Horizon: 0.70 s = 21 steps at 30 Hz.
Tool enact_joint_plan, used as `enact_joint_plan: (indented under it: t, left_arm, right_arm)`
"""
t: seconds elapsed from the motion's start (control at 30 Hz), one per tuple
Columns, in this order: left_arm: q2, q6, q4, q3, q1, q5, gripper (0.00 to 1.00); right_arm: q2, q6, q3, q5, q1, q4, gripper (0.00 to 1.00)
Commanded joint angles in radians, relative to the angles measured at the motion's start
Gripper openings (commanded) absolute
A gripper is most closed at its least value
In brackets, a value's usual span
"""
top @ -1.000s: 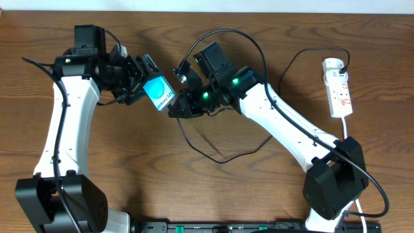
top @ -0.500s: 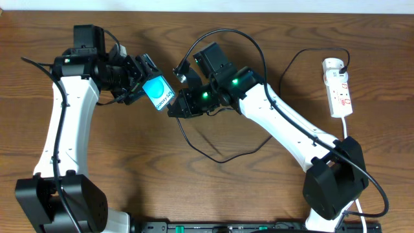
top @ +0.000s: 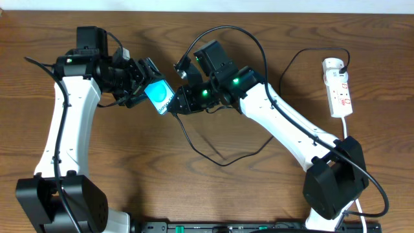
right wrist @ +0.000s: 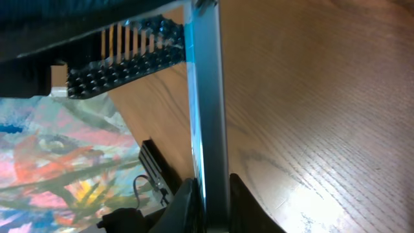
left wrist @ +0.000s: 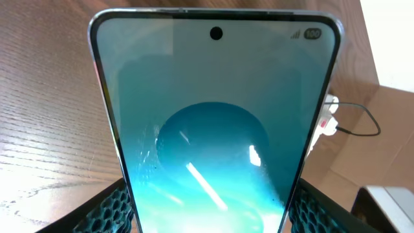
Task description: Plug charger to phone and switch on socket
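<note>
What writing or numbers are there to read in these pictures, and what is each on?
"100": in the small battery sign at the top corner of the phone screen, left wrist view.
Dark lettering near one end of the phone screen, overhead view: too small and blurred to read.
Red marks on the socket, overhead view: too small to read.

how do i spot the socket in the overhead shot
Look at the brown wooden table, far right edge, upper part. A narrow white power strip lies there, running up and down the picture. Small red marks on its face set it apart from the thin black cable plugged at its top.
</note>
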Motion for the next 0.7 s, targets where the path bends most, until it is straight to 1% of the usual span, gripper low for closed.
enact_joint_plan:
  t: [0.0,0.27,0.37,0.43,0.5,0.57,0.67]
  left_arm:
    - [-0.008,0.022,-0.002,0.005,-0.003,0.036,0.07]
    - [-0.008,0.022,-0.002,0.005,-0.003,0.036,0.07]
    - [-0.008,0.022,-0.002,0.005,-0.003,0.036,0.07]
    - [-0.008,0.022,-0.002,0.005,-0.003,0.036,0.08]
    - [-0.008,0.022,-0.002,0.005,-0.003,0.035,0.07]
    - [-0.008,0.022,-0.002,0.005,-0.003,0.035,0.07]
    - [-0.008,0.022,-0.002,0.005,-0.003,0.024,0.07]
  right_arm:
    - [-0.001,0.004,0.010,0.024,-0.002,0.003,0.14]
    - [-0.001,-0.003,0.010,0.025,0.003,0.004,0.15]
    - [-0.001,-0.004,0.010,0.024,0.003,0.003,0.18]
    - [-0.001,-0.004,0.010,0.024,0.003,0.004,0.22]
    - [-0.001,-0.004,0.010,0.024,0.003,0.004,0.32]
    - [-0.001,-0.004,0.010,0.024,0.003,0.004,0.39]
    - [-0.001,-0.005,0.010,0.021,0.003,0.004,0.45]
